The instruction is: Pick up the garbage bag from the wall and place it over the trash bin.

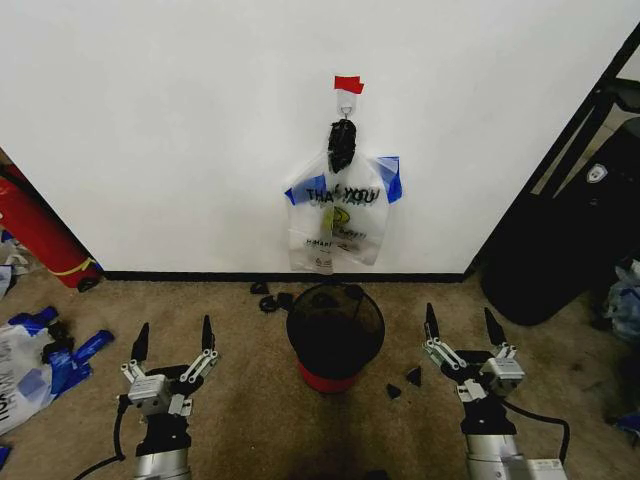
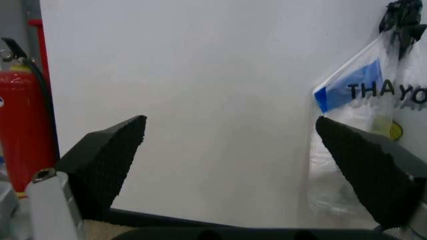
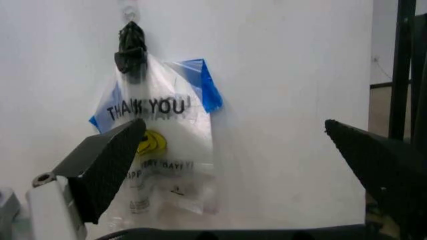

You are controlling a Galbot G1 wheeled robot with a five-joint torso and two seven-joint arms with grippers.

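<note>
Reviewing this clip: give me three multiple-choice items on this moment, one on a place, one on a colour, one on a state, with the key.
1. Where is the garbage bag?
A. Hanging on the wall above the trash bin
B. Inside the bin
C. In the left gripper

2. What colour is the tape above the hook?
A. Blue
B. Red
C. Yellow

3. How is the right gripper?
A. Shut on the bag
B. Shut, holding nothing
C. Open, holding nothing

Key: 1 A, the bag hangs from the hook with the bin on the floor below; 2 B, the strip is red; 3 C, its fingers are spread, low beside the bin.
</note>
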